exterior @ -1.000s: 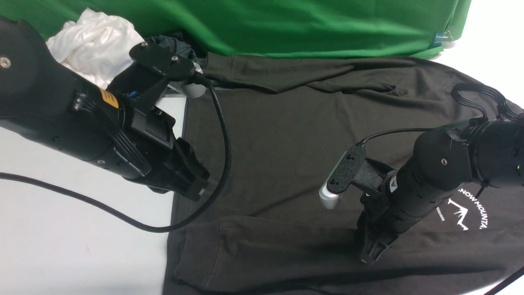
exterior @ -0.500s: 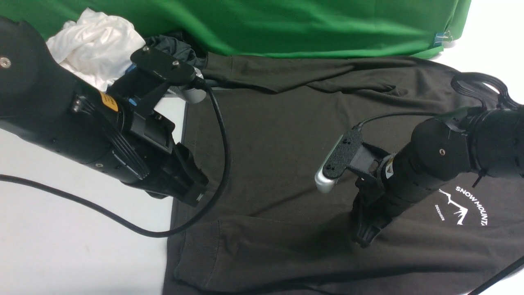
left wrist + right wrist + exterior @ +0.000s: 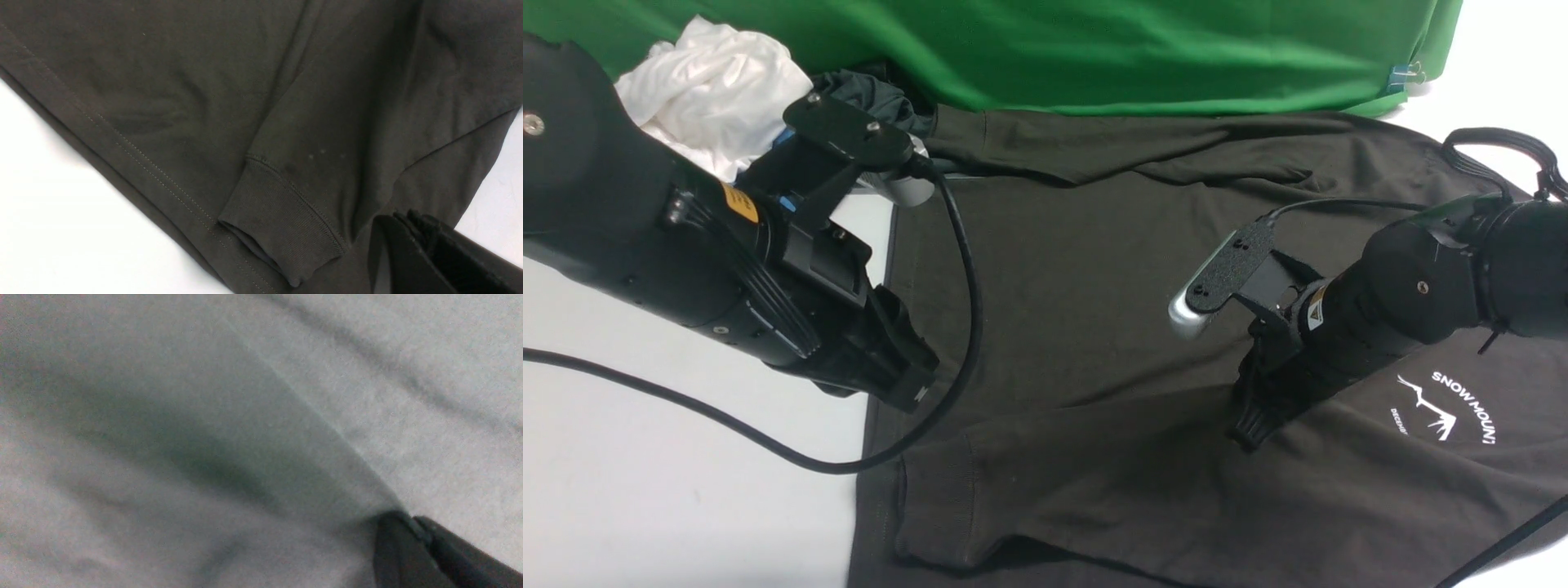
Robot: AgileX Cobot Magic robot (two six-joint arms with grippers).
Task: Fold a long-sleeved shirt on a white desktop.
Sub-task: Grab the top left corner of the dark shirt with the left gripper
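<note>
Dark long-sleeved shirt (image 3: 1094, 286) pinched in clenched right pincer (image 3: 1246, 433), sleeve below it drawn higher than before, left pincer (image 3: 921, 394) clenched, empty.

The white desktop (image 3: 645, 490) carries the long-sleeved shirt (image 3: 1078, 286), spread from centre toward three o'clock, and a crumpled white garment (image 3: 719, 82) at eleven o'clock.

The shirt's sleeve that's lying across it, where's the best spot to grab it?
I'd grab the ribbed cuff of the long-sleeved shirt, coming from the hem side on the robot's left. The cuff is thick, lies on top of the body, and its open end faces that way.
</note>
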